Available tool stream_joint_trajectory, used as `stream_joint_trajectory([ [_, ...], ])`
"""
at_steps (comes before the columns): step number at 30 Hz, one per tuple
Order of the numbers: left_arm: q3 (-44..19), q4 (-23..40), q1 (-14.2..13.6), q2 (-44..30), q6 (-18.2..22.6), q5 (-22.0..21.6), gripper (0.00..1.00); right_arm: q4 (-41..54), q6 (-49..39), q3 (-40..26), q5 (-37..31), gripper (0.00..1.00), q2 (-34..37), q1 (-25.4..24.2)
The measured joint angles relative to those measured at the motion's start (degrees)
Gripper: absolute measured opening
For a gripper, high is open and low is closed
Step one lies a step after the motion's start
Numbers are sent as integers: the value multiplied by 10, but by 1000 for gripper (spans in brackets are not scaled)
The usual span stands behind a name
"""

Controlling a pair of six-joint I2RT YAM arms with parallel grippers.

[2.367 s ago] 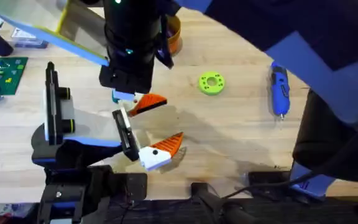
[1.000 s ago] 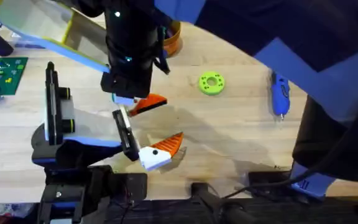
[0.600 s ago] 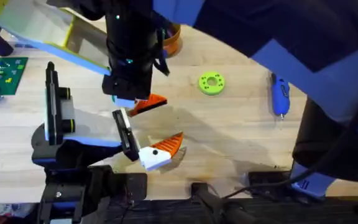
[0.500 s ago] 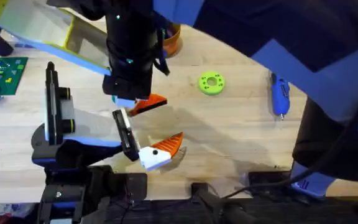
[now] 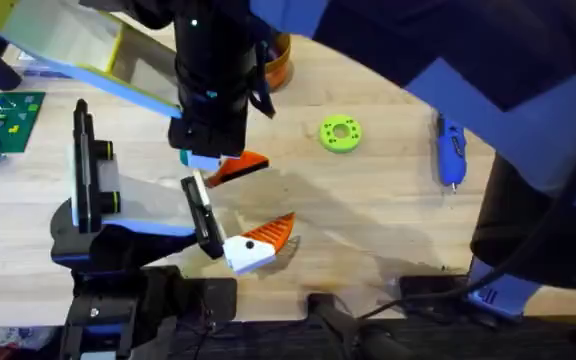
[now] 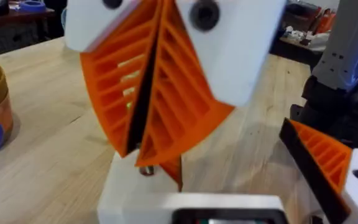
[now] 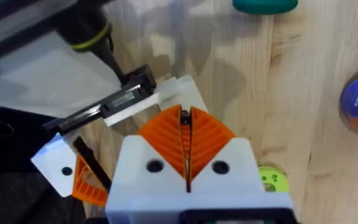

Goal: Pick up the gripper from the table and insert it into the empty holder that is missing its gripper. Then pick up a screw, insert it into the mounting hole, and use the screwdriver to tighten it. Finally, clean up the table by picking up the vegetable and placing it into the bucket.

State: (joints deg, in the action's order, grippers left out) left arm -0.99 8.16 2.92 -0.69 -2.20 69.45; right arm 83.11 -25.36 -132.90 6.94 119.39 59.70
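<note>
right gripper (image 7: 186, 118) is pinched on the screw (image 5: 240, 166) at the far end of the holder (image 5: 204, 216) (white base near the rail tip), so any tilt in that grip could jam it or drop it unseated.

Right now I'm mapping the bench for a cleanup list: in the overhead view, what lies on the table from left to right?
Green circuit board → black-based stand → dot-marked orange finger → lime-green ring → blue screwdriver.
</note>
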Motion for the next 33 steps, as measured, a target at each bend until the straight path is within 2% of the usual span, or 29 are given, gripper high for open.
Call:
stream_joint_trajectory([
  [33, 0, 0, 0, 0, 0, 0, 986, 1, -9, 11, 0, 11, 0, -2],
])
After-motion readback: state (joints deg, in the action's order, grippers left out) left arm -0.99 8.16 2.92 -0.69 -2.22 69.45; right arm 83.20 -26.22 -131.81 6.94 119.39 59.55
